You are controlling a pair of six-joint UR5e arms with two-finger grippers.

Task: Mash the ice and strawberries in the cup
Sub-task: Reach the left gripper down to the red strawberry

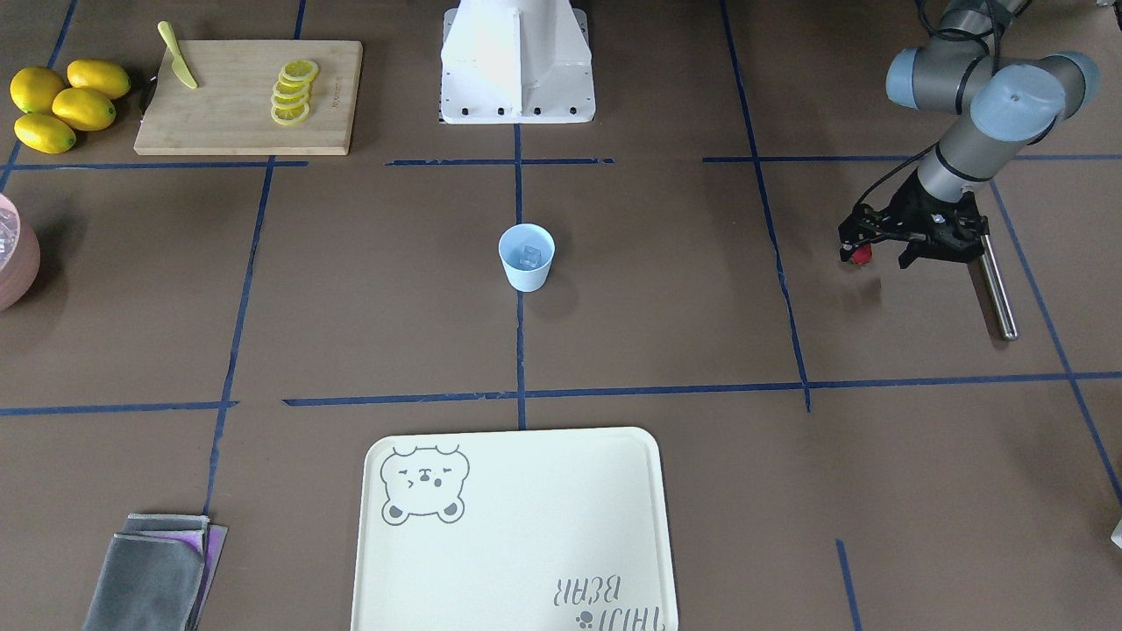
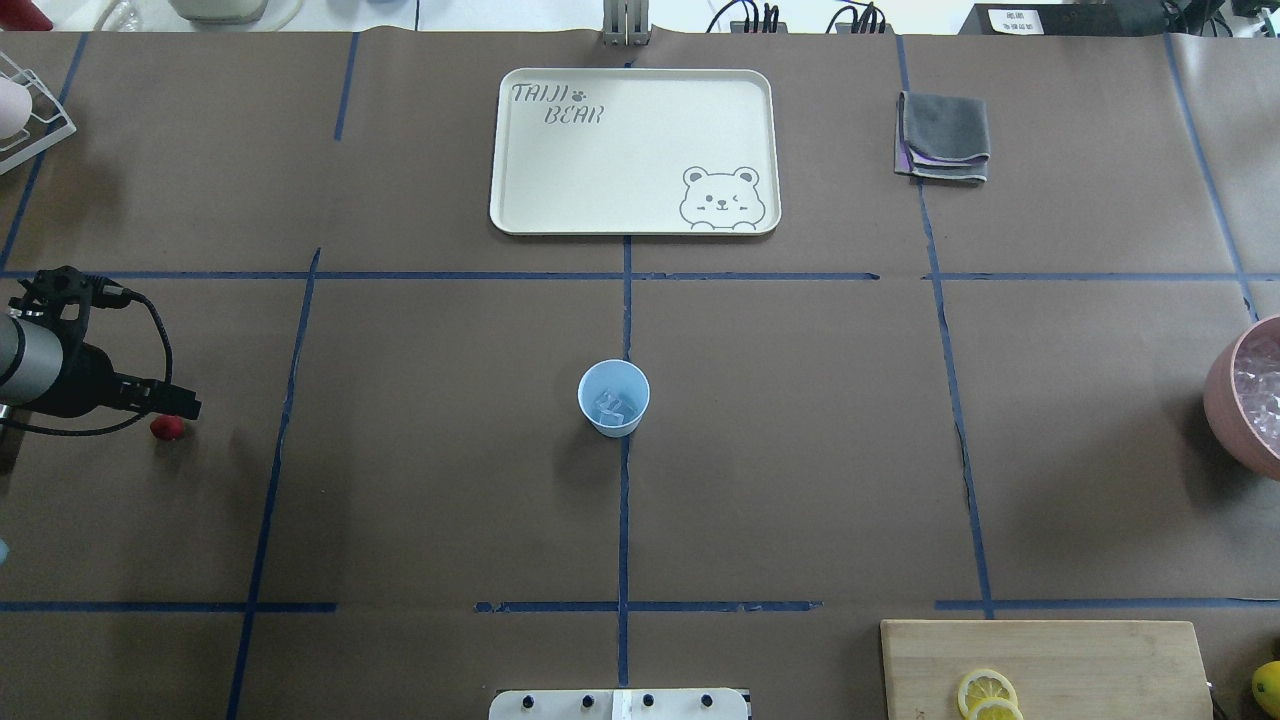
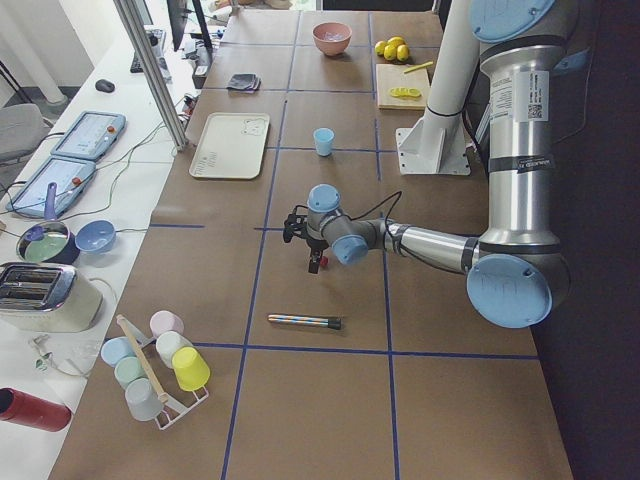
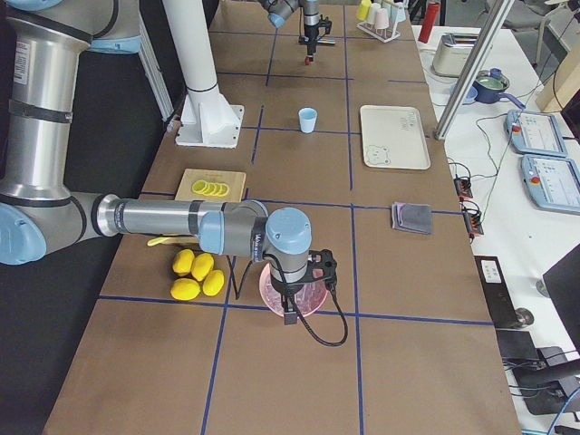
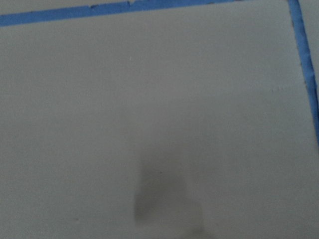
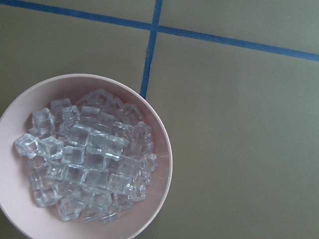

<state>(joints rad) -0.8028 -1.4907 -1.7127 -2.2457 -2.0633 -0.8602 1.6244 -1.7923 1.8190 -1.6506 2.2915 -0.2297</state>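
Observation:
The pale blue cup (image 1: 526, 267) (image 2: 613, 420) stands upright at the table's middle with a few clear ice cubes (image 1: 530, 256) (image 2: 613, 404) inside. My left gripper (image 1: 863, 248) (image 2: 180, 415) hangs above the table far to the robot's left of the cup, open, a small dark-red strawberry (image 1: 862, 255) (image 2: 167, 428) on the table by its fingertips, with its shadow on the paper below. My right gripper (image 4: 290, 304) hovers over the pink bowl (image 6: 158, 130) (image 2: 1225, 395) heaped with several ice cubes (image 6: 87, 162). Its fingers show in no close view, so I cannot tell their state.
A metal rod (image 1: 999, 289) lies beside the left gripper. A cream tray (image 1: 517, 543) and folded grey cloth (image 1: 153, 574) lie on the far side. A cutting board (image 1: 237, 123) with lemon slices (image 1: 294, 92) and a knife (image 1: 178, 67), plus whole lemons (image 1: 66, 103), sit near the robot's right.

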